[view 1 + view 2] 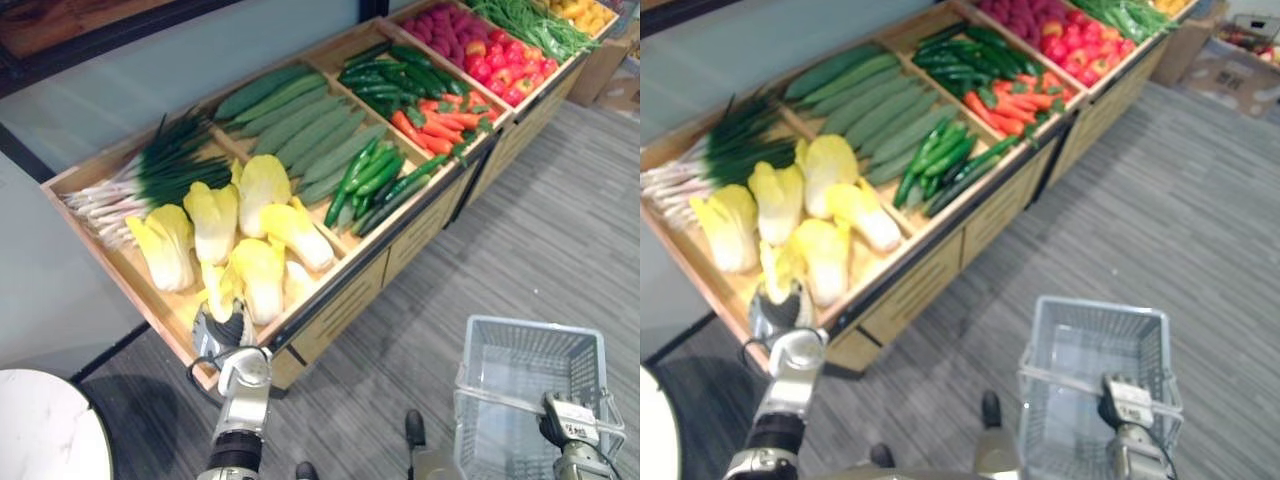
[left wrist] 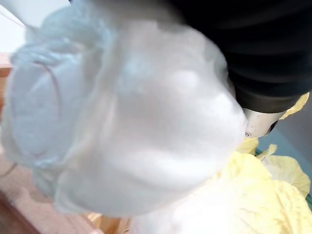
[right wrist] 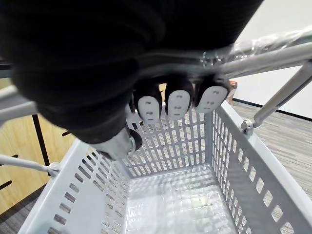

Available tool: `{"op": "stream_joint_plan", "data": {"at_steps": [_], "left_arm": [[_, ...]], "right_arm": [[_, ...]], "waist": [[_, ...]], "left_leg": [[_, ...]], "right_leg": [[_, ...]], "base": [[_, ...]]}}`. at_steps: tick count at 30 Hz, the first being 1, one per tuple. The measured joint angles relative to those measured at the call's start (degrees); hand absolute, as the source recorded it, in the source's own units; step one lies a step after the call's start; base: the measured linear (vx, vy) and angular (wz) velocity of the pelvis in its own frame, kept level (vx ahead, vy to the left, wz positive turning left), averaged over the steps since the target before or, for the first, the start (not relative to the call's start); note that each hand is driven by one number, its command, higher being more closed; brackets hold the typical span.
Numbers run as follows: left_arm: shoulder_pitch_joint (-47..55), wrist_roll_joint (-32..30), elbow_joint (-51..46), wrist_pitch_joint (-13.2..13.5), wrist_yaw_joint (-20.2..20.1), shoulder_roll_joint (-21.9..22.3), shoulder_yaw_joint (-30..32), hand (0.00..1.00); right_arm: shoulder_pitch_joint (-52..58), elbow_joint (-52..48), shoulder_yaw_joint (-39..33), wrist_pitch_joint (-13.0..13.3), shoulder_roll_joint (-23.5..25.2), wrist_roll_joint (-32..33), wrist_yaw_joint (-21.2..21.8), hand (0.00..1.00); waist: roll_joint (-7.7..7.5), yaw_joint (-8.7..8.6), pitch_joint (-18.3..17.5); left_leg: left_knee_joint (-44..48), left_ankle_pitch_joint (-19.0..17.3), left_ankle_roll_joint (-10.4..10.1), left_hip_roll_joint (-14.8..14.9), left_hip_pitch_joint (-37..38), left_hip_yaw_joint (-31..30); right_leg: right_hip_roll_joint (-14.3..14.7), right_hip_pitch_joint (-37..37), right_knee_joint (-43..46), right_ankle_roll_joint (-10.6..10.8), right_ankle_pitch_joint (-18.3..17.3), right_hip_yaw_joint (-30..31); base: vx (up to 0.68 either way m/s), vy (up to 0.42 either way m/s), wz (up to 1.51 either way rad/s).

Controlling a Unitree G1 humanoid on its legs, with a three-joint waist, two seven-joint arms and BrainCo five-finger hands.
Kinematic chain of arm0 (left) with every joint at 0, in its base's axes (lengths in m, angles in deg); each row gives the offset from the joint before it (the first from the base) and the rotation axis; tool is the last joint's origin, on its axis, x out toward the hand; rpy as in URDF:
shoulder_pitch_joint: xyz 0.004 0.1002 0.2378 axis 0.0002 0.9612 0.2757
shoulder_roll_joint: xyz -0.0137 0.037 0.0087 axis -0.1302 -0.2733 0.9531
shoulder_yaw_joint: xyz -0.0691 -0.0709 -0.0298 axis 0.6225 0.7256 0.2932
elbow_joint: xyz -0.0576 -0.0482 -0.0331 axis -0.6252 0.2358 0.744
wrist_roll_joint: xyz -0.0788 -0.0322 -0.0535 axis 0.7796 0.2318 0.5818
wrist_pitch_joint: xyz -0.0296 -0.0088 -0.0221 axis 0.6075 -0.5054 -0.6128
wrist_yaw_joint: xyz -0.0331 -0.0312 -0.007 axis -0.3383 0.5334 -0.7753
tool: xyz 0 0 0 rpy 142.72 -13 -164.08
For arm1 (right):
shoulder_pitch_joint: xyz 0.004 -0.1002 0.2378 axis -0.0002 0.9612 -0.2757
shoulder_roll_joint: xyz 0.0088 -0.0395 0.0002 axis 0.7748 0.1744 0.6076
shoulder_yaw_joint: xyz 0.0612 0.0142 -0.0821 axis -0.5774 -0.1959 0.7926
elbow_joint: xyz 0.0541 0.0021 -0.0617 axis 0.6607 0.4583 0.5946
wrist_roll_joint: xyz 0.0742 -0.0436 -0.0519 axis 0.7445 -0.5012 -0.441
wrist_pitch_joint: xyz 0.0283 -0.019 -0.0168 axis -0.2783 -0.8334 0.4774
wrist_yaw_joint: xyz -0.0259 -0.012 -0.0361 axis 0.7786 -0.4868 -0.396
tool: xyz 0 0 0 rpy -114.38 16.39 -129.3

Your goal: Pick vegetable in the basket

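Observation:
Several pale yellow napa cabbages lie in the near left bin of a slanted wooden stand. My left hand is at that bin's front corner, against a small cabbage. In the left wrist view that cabbage's white stem sits right up against the palm, with yellow leaves behind. A grey plastic basket with nothing in it hangs at the lower right. My right hand is shut on its handle, the fingers curled over the bar.
Green onions lie behind the cabbages in the same bin; the other bins hold cucumbers, long green peppers, carrots and red produce. A white round table stands at the lower left. Grey carpet lies between stand and basket.

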Motion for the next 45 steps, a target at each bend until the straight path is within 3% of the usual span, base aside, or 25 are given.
{"op": "stream_joint_plan", "data": {"at_steps": [14, 19, 25, 29, 35, 42, 45], "left_arm": [[2.91, -0.09, -7.92, -0.02, -0.13, 0.37, 5.87, 1.0], [3.36, -2.32, -11.59, -0.17, 0.04, -0.89, 9.56, 1.0], [4.47, -6.35, -18.74, -0.18, -0.24, -1.13, 9.29, 1.0], [5.09, -6.79, -22.79, 0.16, -1.56, -1.01, 6.77, 1.0], [6.85, -6.8, -27.11, 2.29, -4.37, -0.95, 0.16, 1.0], [6.88, -6.75, -31.41, 8.14, -7.26, -0.82, -10.89, 1.0], [6.97, -6.64, -31.45, 9.58, -8.43, -0.78, -13.98, 1.0]], "right_arm": [[-0.63, 1.91, -2.05, 0.6, 0.1, -0.99, 2.67, 1.0], [-1.86, 2.31, -2.12, 1.42, -0.66, -0.98, 3.91, 1.0], [-4.37, 2.3, -2.11, 3.08, -3.35, -0.84, 4.75, 1.0], [-7.03, 2.63, -2.07, 3.52, -4.54, 0.17, 6.49, 1.0], [-14.55, 5.89, -1.54, 4.31, -4.9, 2.53, 7.98, 1.0], [-22.76, 7.4, 5.01, 2.89, -9.69, 3.8, 11.32, 1.0], [-24.2, 7.38, 5.91, 2.6, -10.47, 3.87, 11.58, 1.0]], "waist": [[-0.22, 1.32, -3.18], [-0.59, 1.45, -3.99], [-0.6, 1.73, -4.99], [-0.61, 2.92, -4.99], [-0.56, 2.92, -5.05], [-0.2, 2.84, -5.1], [0.17, 2.8, -5.07]], "left_leg": [[0.2, 0.43, 0.32, -0.31, -0.92, -2.2], [0.2, 0.69, 0.38, -0.3, -0.88, -2.85], [0.17, 0.87, 0.64, -0.84, -0.73, -2.83], [-0.57, 0.68, 0.53, -1.18, 0.93, -0.46], [-1.36, -0.45, 0.45, -1.61, 4.5, 6.58], [1.17, -4.97, 0.97, -3.07, 8.33, 16.72], [2.18, -6.26, 1.12, -3.35, 9.12, 18.62]], "right_leg": [[-0.43, 0.39, 0.09, 0.0, 0.0, -1.9], [-0.48, 0.86, 0.07, -0.01, 0.0, -2.49], [-0.98, 0.91, 0.08, 0.01, 0.03, -2.4], [-0.93, 0.75, 0.05, 0.11, 0.09, 0.32], [-0.04, -1.01, 1.2, 0.76, 0.55, 7.48], [0.56, -2.95, 1.93, 2.56, 1.74, 18.44], [0.65, -2.92, 1.94, 2.8, 1.89, 20.34]], "base": [[-0.02, -0.009, 0.07], [-0.03, -0.012, 0.06], [-0.01, 0.001, -0.01], [-0.02, 0.004, -0.26], [0.0, 0.011, -0.62], [-0.01, 0.017, -0.74], [-0.03, -0.005, -0.46]]}}
